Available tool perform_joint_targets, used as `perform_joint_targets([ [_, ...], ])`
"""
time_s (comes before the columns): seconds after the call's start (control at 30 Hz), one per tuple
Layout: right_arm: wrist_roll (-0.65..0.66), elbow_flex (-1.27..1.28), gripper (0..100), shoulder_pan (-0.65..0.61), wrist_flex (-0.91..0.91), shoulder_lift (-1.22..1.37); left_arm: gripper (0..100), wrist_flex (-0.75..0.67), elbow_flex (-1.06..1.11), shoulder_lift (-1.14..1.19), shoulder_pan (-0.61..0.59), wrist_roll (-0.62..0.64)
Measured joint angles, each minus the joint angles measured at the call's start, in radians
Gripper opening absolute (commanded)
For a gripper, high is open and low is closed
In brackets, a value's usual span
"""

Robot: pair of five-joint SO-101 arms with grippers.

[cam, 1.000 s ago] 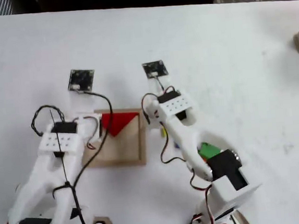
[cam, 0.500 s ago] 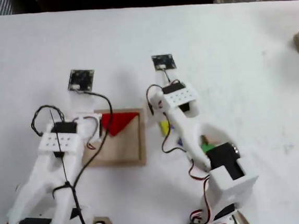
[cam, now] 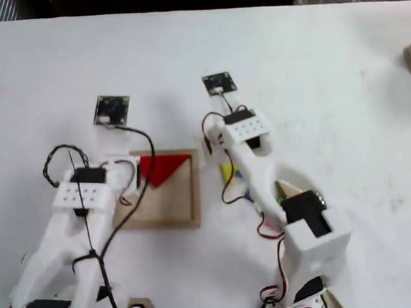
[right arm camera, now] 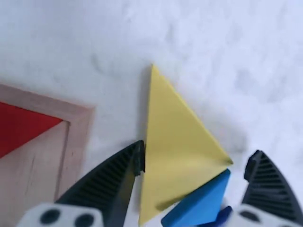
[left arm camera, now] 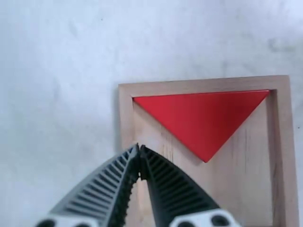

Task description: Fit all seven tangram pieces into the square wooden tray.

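Jaws pressed together, tip against tip, the left gripper [left arm camera: 138, 150] hangs over the square wooden tray [left arm camera: 199, 85] near one side rim in the left wrist view. The red triangle [left arm camera: 203, 118] lies flat inside, its long edge along the far rim. In the right wrist view the right gripper [right arm camera: 196, 161] has its jaws spread wide and holds nothing, one finger on either side of the yellow triangle [right arm camera: 175, 146]. That triangle lies on the white table [right arm camera: 213, 56] just beside the tray's corner (a blue piece [right arm camera: 199, 205] overlaps its near corner). In the high view the left arm [cam: 77, 208] stretches over the tray's left part, as it did a second ago. The right arm [cam: 252, 157] is still just right of the tray's right edge, and the yellow triangle shows more plainly beside it.
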Motion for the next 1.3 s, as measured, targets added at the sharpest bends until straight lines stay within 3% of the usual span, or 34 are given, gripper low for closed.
perform_joint_targets([
  [0.3,-0.081,-0.158,32.4,-0.002,0.143,0.114,3,0.0,0.0,0.0,0.0,-0.002],
  [0.7,-0.127,-0.19,17.8,0.008,0.172,0.127,3,0.0,0.0,0.0,0.0,-0.002],
  [0.83,-0.127,-0.19,18.3,0.018,0.172,0.127,3,0.0,0.0,0.0,0.0,-0.002],
  [1.03,-0.092,-0.19,35.4,0.014,0.189,0.127,3,0.0,0.0,0.0,0.0,-0.002],
  [1.3,0.038,-0.281,33.4,0.015,0.199,0.129,3,0.0,0.0,0.0,0.002,-0.002],
])
